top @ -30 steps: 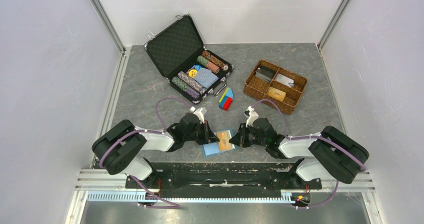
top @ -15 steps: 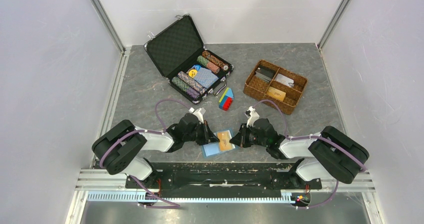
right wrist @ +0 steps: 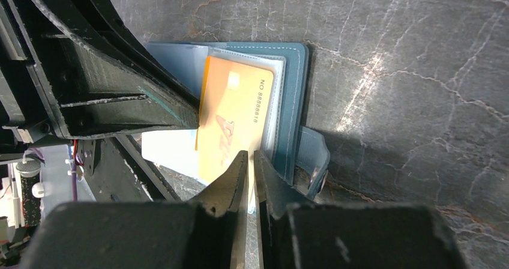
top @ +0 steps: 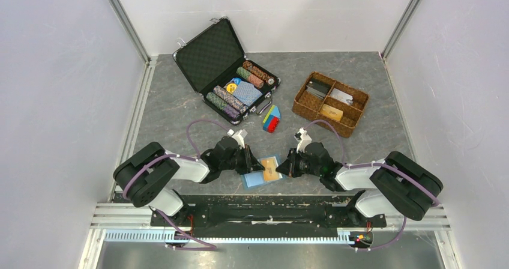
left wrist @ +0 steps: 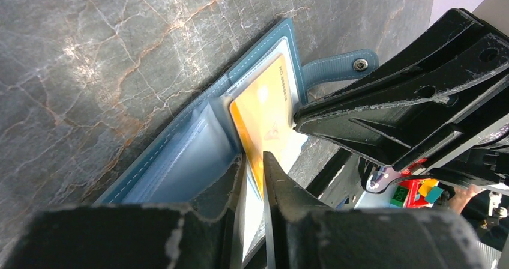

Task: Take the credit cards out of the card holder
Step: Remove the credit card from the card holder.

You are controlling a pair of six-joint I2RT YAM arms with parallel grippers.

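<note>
Left gripper (left wrist: 252, 161): jaws a narrow slit apart, straddling the edge of the orange card (left wrist: 264, 110) and the clear sleeve (left wrist: 201, 146) beside it. Can't tell whether it's biting or just sitting around them. Right gripper (right wrist: 249, 156): fingers pressed nearly together on the card's other end, which looks like a pinch.

Change over the last second is small. From overhead the left arm (top: 180, 168) has shuffled a little toward the centre, with its wrist about where it was. The wallet (top: 257, 180) hasn't moved. It lies flat and open on the table (left wrist: 90, 53) between the two grippers, close to the arm bases, with its snap tab (left wrist: 339, 68) on the right gripper's side. The card is in the same spot too, one end under the clear pocket and the other poking out across the open wallet.

My read:
- The card isn't out yet.
- This looks like an adjustment on the left side, not a pull.
- Two grippers on one thin card is awkward. I'd guess left should pin the wallet while right draws the card clear.
- The risk is the wallet dragging along with the card.
- Only one card is visible in the wallet, and I can't pick out a second.
</note>
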